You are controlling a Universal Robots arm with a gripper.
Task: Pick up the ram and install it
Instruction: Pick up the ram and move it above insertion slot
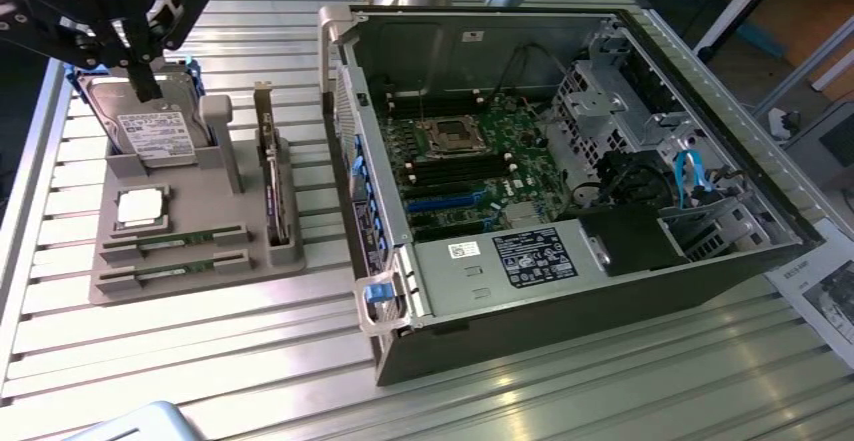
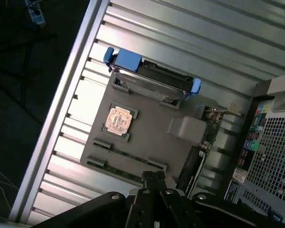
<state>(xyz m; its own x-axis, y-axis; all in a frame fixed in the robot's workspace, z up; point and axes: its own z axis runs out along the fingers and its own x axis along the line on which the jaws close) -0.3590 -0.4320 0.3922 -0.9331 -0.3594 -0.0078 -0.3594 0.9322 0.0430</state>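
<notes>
Two rams lie side by side in slots at the front of a grey holder tray point(image 1: 200, 286): one ram point(image 1: 174, 238) and a second ram point(image 1: 174, 269) just in front of it. In the wrist view the same sticks appear as one ram point(image 2: 128, 154) and another ram point(image 2: 116, 171). My gripper point(image 1: 143, 89) hangs high over the tray's front end, where the rams are. Its fingers are shut with nothing between them. From the wrist, the gripper point(image 2: 154, 176) tips meet above the rams' end of the tray.
The tray also holds a square silver processor point(image 1: 142, 208) and an upright expansion card point(image 1: 274, 191). An open computer case point(image 1: 561, 281) lies at the exterior view's right, its motherboard point(image 1: 467, 161) exposed. The slatted metal table point(image 1: 200, 361) extends in front of the tray.
</notes>
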